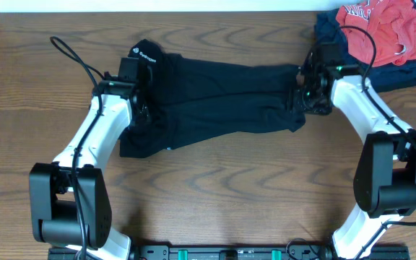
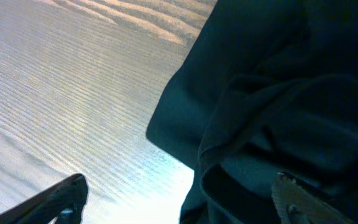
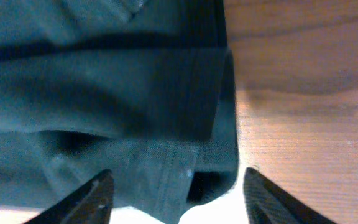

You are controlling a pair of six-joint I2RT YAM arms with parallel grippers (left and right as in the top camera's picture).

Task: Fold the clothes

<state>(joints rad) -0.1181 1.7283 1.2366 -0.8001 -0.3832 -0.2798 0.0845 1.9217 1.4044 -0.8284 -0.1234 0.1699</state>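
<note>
Clothes (image 1: 222,97) lie stretched across mid-table (image 1: 215,188), one end at 9 o'clock, the other at 3. Left gripper (image 2: 182,199) and right gripper (image 3: 179,193) both spread wide over the ends, pinching nothing. I'd say it's the grab step, so next both need to close on fabric.

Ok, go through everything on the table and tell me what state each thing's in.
Black T-shirt: spread out on the table, partly folded, not gripped.
Left claw: open, over the T-shirt's left edge.
Right claw: open, straddling the T-shirt's right edge.
Red top: crumpled, lying on the navy garment.
Navy garment: folded, under the red top.
</note>
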